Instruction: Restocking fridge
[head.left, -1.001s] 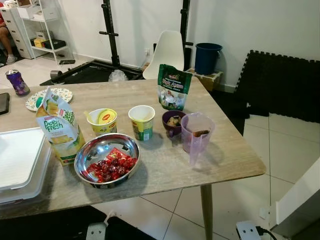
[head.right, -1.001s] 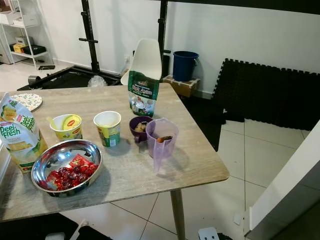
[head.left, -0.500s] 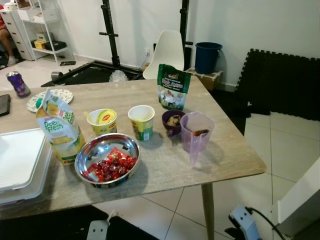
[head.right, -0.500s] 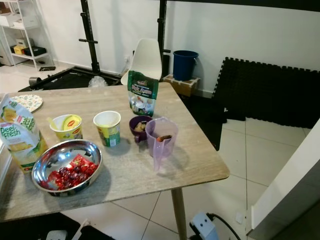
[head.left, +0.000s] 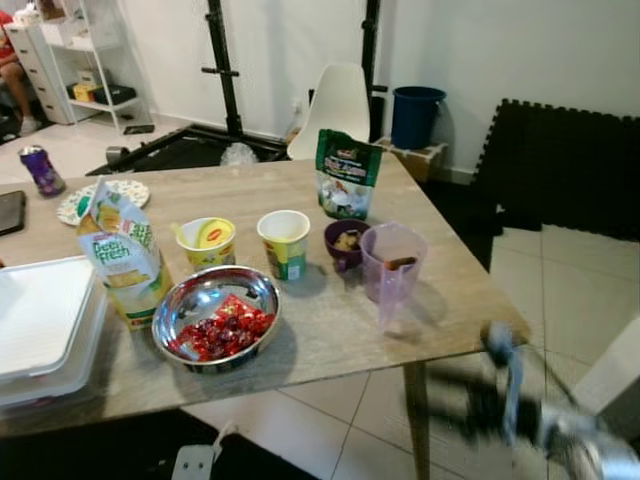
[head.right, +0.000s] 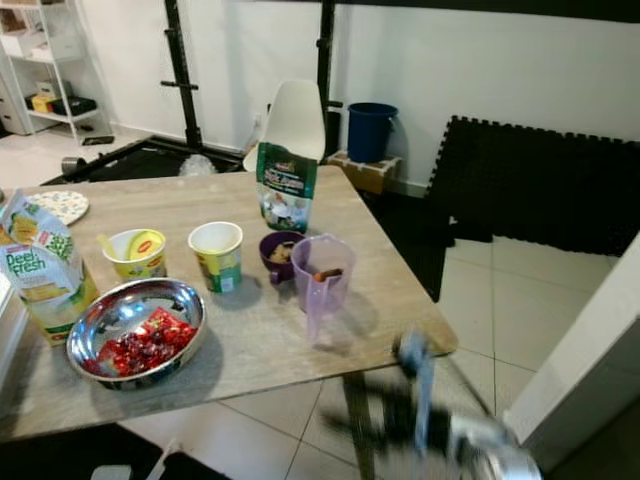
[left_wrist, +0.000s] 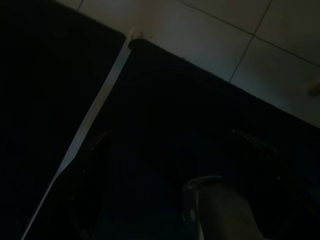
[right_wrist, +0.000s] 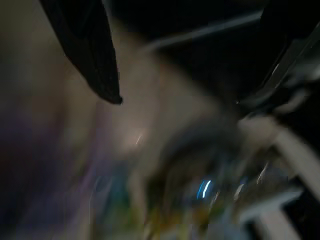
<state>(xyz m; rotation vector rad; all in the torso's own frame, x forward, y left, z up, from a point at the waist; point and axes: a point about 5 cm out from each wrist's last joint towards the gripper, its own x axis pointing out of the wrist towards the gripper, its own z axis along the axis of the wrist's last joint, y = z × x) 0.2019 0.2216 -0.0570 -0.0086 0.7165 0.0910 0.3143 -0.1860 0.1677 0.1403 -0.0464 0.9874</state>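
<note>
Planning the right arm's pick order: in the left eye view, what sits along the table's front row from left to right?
White lidded container → Peel Fresh carton → steel bowl of red fruit → translucent purple jug.

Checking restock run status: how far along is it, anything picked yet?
Nothing looks stocked yet. Juice carton, cherry bowl, both cups and purple jug sit on the table. In hand: nothing; right gripper is rising, blurred, beside the table's corner. All items remain.
</note>
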